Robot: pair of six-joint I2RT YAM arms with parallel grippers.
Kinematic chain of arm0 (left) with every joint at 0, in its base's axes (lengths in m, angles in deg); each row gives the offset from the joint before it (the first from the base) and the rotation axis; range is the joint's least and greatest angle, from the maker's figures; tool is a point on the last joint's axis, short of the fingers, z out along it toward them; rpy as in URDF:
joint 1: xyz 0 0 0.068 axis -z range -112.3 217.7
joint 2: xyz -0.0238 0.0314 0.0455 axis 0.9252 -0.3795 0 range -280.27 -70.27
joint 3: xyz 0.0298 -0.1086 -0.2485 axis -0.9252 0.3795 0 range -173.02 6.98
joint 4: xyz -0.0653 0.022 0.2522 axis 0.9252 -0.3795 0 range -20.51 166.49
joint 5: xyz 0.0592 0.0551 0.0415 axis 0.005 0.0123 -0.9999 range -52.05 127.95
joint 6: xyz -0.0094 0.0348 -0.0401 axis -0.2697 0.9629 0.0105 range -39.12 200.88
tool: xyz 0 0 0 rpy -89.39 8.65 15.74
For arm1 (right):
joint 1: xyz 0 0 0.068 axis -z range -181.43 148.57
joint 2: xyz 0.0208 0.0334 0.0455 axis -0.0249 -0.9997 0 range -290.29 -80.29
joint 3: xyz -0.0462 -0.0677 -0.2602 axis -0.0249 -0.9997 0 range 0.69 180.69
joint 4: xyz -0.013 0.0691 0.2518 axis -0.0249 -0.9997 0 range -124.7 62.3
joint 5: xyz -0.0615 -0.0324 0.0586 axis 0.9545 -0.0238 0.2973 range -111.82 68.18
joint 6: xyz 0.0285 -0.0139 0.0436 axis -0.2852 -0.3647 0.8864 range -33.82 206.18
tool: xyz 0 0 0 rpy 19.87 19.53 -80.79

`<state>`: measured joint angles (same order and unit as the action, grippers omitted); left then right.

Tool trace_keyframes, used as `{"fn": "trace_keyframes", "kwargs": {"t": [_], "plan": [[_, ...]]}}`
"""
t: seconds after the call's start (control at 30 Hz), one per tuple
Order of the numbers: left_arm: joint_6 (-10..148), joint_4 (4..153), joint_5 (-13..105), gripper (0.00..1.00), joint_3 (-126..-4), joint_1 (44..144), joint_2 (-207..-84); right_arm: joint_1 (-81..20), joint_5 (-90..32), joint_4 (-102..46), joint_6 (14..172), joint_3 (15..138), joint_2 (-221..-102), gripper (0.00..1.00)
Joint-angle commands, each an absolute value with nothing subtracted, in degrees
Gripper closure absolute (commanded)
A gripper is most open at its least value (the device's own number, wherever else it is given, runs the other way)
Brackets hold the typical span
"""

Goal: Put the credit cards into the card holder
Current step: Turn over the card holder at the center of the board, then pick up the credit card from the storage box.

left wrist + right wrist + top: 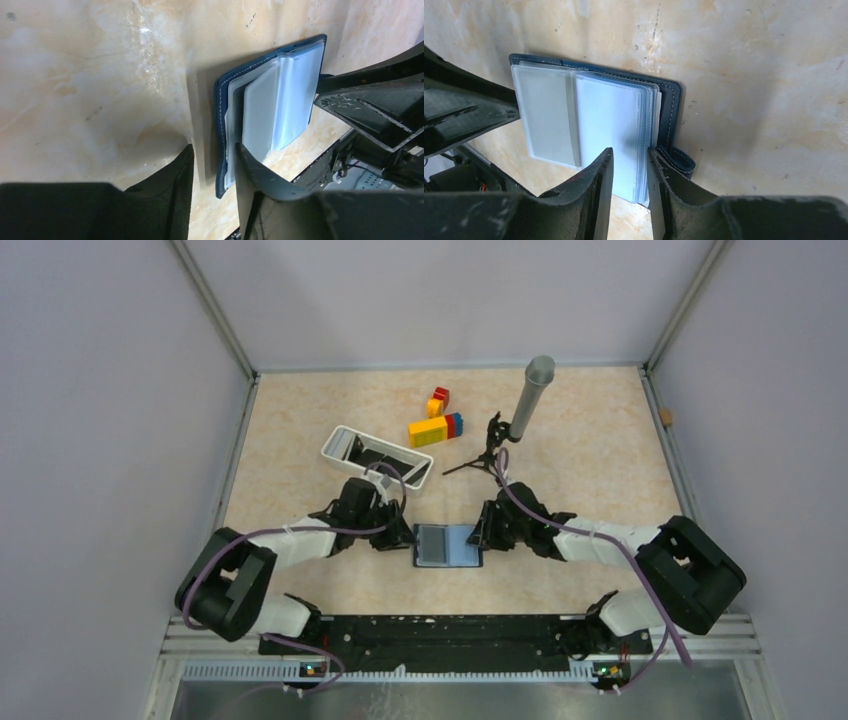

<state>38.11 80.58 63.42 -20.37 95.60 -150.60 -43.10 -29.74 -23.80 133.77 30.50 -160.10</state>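
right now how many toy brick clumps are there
2: a small red and yellow clump at the back, a longer yellow, blue and red clump just nearer, beside the white tray.

The card holder (448, 545) lies open on the tabletop (600, 470) toward its near edge, between the left end effector (405, 537) and the right end effector (483, 533). Behind the left one sits a tray (338, 439), with toy blocks (437, 425) to its right and a tripod stand (528, 398) further right.
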Motion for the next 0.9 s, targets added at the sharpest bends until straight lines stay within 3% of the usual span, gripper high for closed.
{"fn": "trace_keyframes", "kwargs": {"t": [0.0, 0.17, 0.33, 0.5, 0.87], "plan": [[42.7, 72.3, 57.5, 0.56, -23.2, 94.5, -144.8, -44.1, -23.2, -30.6, 132.4, 33.0, -159.4, 0.69], [46.5, 64.2, 54.1, 0.23, -26.8, 92.9, -139.0, -44.1, -20.1, -34.3, 130.5, 34.7, -155.8, 0.66], [51.9, 57.8, 50.0, 0.04, -32.6, 91.2, -135.9, -44.1, -18.6, -36.4, 127.6, 36.5, -151.9, 0.56], [60.0, 51.6, 46.2, 0.01, -44.2, 89.9, -139.3, -44.1, -18.0, -35.7, 124.7, 37.0, -148.1, 0.46], [74.7, 40.8, 40.6, 0.06, -69.7, 88.9, -157.3, -43.8, -17.4, -30.8, 122.7, 33.1, -142.9, 0.38]]}}
